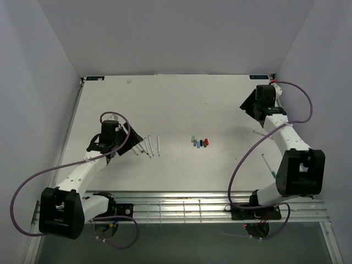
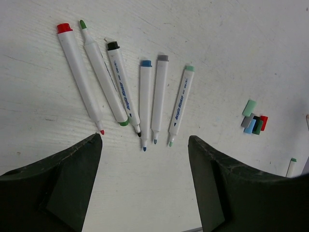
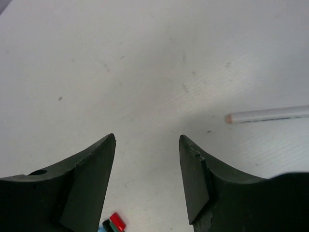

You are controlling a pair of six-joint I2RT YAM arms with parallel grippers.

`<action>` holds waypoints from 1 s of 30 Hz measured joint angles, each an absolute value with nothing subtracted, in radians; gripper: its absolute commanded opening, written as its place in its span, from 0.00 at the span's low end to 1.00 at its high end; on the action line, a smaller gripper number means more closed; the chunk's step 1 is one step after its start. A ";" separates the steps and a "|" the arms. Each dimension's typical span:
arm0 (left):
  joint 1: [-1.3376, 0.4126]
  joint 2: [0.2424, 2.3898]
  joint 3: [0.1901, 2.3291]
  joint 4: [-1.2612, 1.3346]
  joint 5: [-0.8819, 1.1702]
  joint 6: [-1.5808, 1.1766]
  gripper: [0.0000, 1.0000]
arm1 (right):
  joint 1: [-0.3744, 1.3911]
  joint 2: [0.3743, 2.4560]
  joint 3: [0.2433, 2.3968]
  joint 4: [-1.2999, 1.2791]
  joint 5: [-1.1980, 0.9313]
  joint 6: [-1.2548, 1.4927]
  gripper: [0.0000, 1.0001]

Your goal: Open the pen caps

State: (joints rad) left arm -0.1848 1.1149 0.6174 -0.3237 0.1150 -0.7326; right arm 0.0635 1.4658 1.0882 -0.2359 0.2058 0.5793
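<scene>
At left, the left gripper [image 2: 145,139] hangs with jaws wide apart and empty above a fan of six white marker pens [image 2: 145,101], each with its coloured tip bare. To their right, near the middle of the table [image 1: 220,99], the pen caps [image 2: 254,121] lie in one tight cluster, touching one another: pale green, grey, blue, dark green, black and red, well apart from the pens. Farther right, toward the far right corner, the right gripper [image 3: 147,138] stands with jaws parted, gripping nothing, and a lone white pen [image 3: 268,114] lies on the table near it.
</scene>
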 measured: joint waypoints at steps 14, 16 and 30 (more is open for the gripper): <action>-0.272 1.181 0.694 -0.369 0.087 -0.734 0.83 | -0.111 1.681 1.169 -0.721 0.527 1.109 0.58; -0.297 1.193 0.701 -0.379 0.076 -0.735 0.83 | -0.112 1.682 1.169 -0.736 0.540 1.143 0.59; -0.382 1.228 0.731 -0.410 0.034 -0.750 0.84 | -0.140 1.732 1.148 -0.686 0.551 1.178 0.58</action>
State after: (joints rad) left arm -0.3824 1.2282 0.7307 -0.4095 0.0338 -0.7502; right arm -0.1402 1.7317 1.1481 -0.6865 0.5510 1.1782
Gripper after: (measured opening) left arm 0.832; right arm 0.580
